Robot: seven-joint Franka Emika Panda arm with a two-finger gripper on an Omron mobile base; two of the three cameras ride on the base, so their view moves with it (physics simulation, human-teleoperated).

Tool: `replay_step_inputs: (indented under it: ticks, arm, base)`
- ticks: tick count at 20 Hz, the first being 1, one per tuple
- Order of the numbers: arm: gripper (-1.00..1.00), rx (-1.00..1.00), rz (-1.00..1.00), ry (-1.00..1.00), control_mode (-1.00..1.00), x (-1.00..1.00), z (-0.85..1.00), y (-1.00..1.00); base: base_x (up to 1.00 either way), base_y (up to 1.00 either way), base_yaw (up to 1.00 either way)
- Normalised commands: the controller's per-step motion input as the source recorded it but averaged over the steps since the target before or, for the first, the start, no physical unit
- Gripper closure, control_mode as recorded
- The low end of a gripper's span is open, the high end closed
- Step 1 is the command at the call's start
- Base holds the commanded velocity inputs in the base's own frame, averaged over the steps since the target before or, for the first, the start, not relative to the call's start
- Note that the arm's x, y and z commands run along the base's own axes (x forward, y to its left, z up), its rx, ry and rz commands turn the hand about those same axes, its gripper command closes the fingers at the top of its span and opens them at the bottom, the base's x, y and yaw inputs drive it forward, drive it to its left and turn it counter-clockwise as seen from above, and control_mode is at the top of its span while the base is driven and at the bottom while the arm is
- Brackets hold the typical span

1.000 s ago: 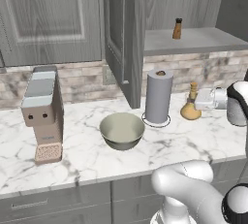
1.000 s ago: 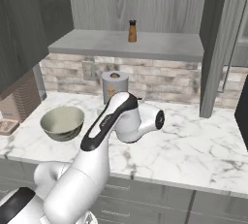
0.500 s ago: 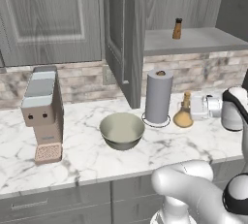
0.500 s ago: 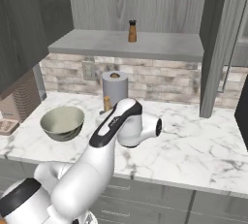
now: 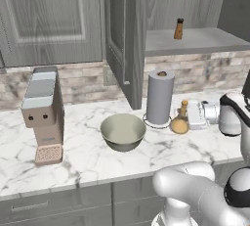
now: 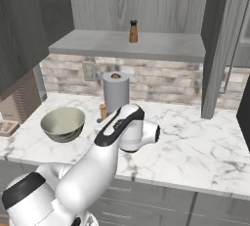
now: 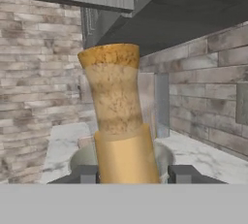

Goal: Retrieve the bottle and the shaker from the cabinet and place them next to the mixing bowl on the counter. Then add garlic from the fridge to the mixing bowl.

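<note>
As the left base view reads from its left edge, a coffee machine [image 5: 43, 114] stands on the marble tabletop [image 5: 83, 159], then the mixing bowl [image 5: 123, 131], empty as far as can be seen, then a paper towel roll [image 5: 160, 97] just beside it. Immediately right of the roll is the bottle [image 5: 180, 121], amber with a cork stopper, upright and low over or on the tabletop, near the bowl but with the roll's base between; contact with the surface cannot be confirmed. The gripper [image 5: 196, 114] has its jaws closed narrowly on the bottle's neck, as the hand view confirms [image 7: 121, 121]. Higher right, the shaker [image 5: 179, 28] stands on the open cabinet shelf [image 5: 205, 40]. Assessment: bottle delivery is nearly complete, release pending; shaker retrieval and the garlic step remain outstanding.
</note>
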Motion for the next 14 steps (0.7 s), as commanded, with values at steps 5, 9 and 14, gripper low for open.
replay_step_inputs:
  ticks: [5,9,14]
  arm:
    - [1.0,0.0,0.02,-0.01,-1.0,0.0,-0.21,0.23]
    - [1.0,0.0,0.0,0.0,-1.0,0.0,-0.17,0.34]
    - [1.0,0.01,0.0,0.0,-1.0,0.01,-0.22,0.25]
  base:
    - [0.0,0.0,0.0]
    - [0.0,0.0,0.0]
    - [0.0,0.0,0.0]
